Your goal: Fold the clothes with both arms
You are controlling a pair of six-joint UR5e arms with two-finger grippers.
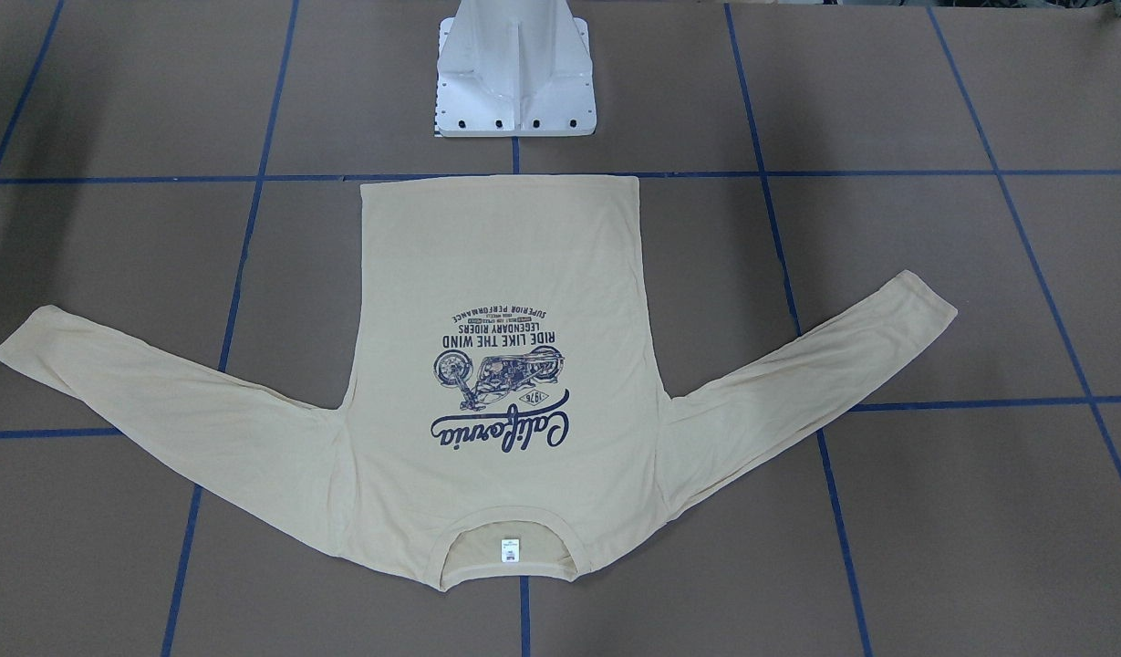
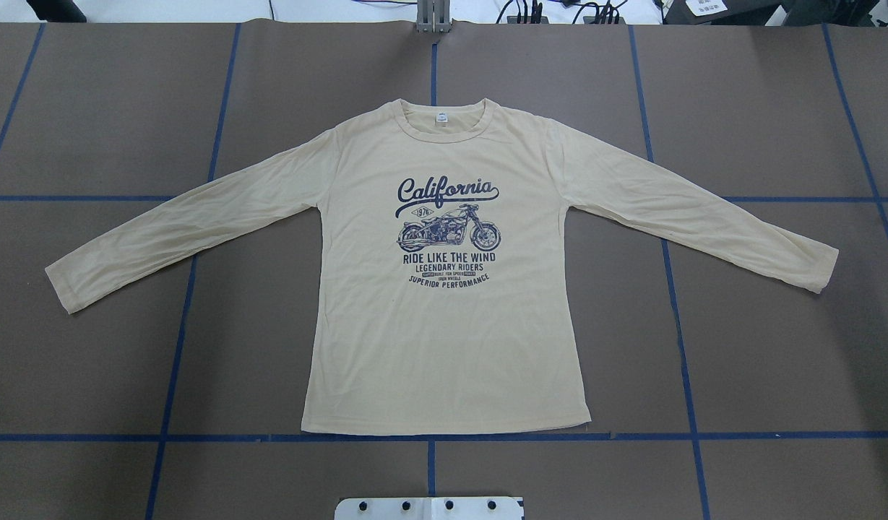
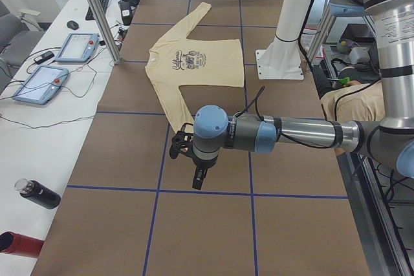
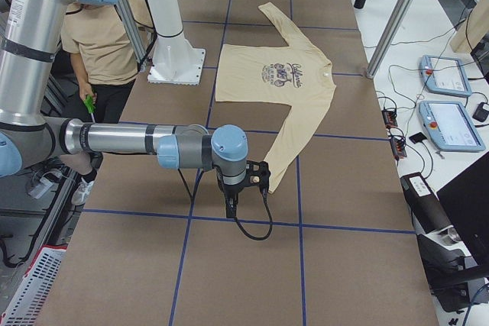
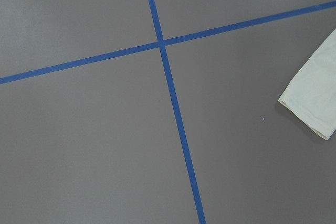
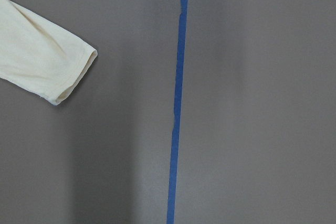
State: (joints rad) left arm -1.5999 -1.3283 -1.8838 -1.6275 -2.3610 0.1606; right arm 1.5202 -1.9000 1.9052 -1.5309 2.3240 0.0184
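Note:
The pale cream-yellow long-sleeved T-shirt (image 2: 444,339) lies flat, print side up, both sleeves spread, neck label at the far side; it also shows in the front-facing view (image 1: 505,265). My left gripper (image 3: 196,176) hangs above the table just past the left sleeve's end; the left wrist view shows that cuff (image 5: 315,93) at its right edge. My right gripper (image 4: 231,202) hangs beside the right sleeve's cuff (image 6: 58,72). Both grippers show only in the side views, so I cannot tell whether they are open or shut. Neither touches the shirt.
The white pedestal base (image 1: 514,82) stands at the hem side of the shirt. Blue tape lines (image 2: 429,436) grid the brown table. Tablets (image 3: 39,82) and bottles (image 3: 35,193) lie on a side bench. A person (image 4: 99,36) stands behind the base.

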